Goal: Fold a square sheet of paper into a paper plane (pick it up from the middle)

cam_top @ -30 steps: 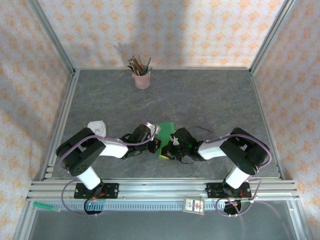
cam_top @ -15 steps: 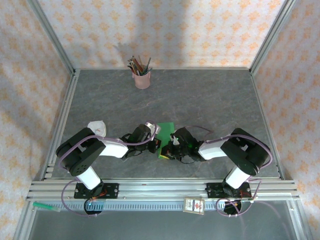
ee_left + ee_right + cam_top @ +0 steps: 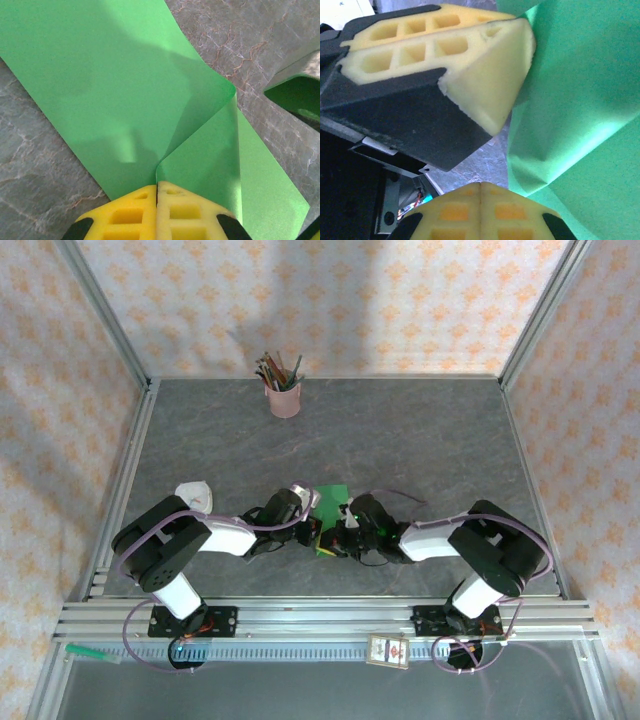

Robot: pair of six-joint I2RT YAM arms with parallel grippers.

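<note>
From above, both arms reach in to the same spot at the near middle of the table [image 3: 430, 440]. The square sheet of paper [image 3: 333, 500] lies there, its far part showing beyond the left gripper [image 3: 314, 530] and the right gripper [image 3: 344, 532], which sit just beside each other over its near edge.

Over to the left wrist: the yellow pads [image 3: 130, 212] are pressed together, clamped on the sheet's near edge right where a flap doubles over. One corner is turned across the sheet, and its fold is soft and puffed, not creased flat.

On to the right wrist: its own pads [image 3: 455, 212] are together too, right at the paper's lower corner, though I cannot tell whether any paper sits between them. Up top, the left gripper's pads [image 3: 470, 55] bite the green edge.

So this looks like an early step, the first corner fold. The next move calls for pressing that soft bend down into a sharp crease without dragging the sheet askew.
</note>
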